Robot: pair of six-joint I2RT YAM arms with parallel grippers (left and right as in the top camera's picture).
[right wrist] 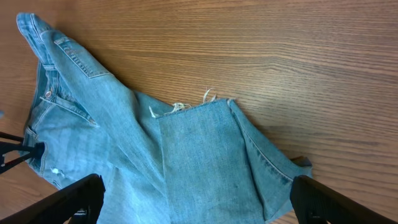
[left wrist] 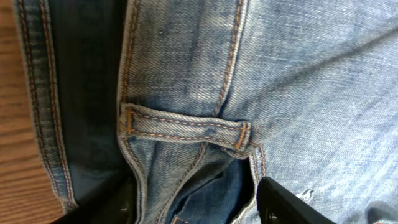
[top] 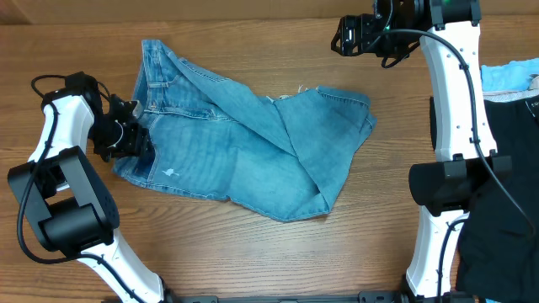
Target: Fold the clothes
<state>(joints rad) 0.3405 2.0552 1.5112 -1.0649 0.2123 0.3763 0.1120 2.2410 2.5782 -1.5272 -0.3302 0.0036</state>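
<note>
The jeans (top: 253, 160) lie in a loose heap in the middle of the table (top: 253, 42), light blue and faded. The waistband is at the left end. The legs run right and are doubled back over each other, so that one layer crosses the other on a slant. A frayed hem (right wrist: 180, 107) shows along the far edge, with white threads sticking out onto the wood. A small white worn spot (top: 168, 172) sits near the left edge of the denim.

The left gripper (top: 139, 141) is at the waistband end, touching the cloth. In its wrist view the denim fills the picture, with a belt loop (left wrist: 186, 127) lying across the seam. Its fingers (left wrist: 283, 202) stand apart at the bottom edge, with bunched waistband cloth between them. Whether they actually pinch that cloth cannot be told.

The right gripper (top: 345, 35) hangs over bare wood at the far right corner, well apart from the jeans. Its jaws are spread wide and nothing is between them; its wrist view looks down on the heap from the far side.

At the table's right edge, beyond the right arm, lie a dark cloth (top: 509, 168) and a light blue cloth (top: 505, 76).
</note>
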